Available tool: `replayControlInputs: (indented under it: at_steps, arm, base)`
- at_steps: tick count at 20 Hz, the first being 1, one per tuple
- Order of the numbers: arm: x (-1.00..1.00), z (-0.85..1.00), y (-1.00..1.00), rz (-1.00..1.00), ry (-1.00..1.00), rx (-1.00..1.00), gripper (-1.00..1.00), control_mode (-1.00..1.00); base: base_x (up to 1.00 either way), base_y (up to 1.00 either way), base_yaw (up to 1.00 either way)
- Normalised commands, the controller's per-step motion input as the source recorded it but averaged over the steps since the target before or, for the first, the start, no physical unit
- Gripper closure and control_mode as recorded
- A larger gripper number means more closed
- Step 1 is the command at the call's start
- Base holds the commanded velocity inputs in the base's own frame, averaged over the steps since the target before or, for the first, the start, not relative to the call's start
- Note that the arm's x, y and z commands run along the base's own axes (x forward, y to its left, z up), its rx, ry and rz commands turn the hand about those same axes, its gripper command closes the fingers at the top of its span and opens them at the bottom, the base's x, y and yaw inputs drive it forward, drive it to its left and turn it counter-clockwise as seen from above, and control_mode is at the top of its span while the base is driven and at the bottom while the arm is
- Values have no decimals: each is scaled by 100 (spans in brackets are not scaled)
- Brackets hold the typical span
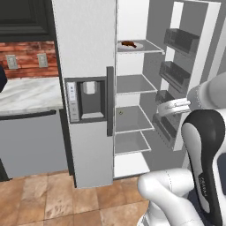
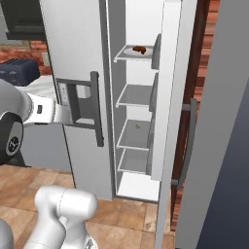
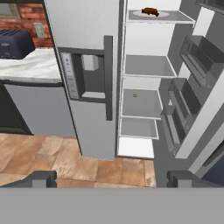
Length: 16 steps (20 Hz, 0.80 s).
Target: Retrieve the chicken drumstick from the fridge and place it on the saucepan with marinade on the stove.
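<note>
Fridge (image 1: 86,53) right door open. Chicken drumstick (image 1: 128,43) on a white plate (image 1: 137,46), top shelf of the fridge. Gripper (image 3: 112,178) fully open, empty, well back from the fridge. Retrieval step barely begun; next move calls for reaching up to that shelf.

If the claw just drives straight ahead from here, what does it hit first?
Probably the fridge, about at its closed left door's handle beside the open compartment; depth is unclear. The open claw points below the drumstick.
</note>
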Motion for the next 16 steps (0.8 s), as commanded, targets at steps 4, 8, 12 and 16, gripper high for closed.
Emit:
replayControlInputs:
  at_steps: [4, 8, 12, 16]
  arm:
    - [3, 0, -6, -1, 0, 7, -100, -100]
    - [0, 0, -2, 0, 0, 4, -100, -100]
    - [0, 0, 0, 0, 0, 0, -100, -100]
    - [0, 0, 0, 0, 0, 0, -100, -100]
  base:
    - [0, 0, 0]
    - [0, 0, 0]
    - [0, 0, 0]
    - [0, 0, 0]
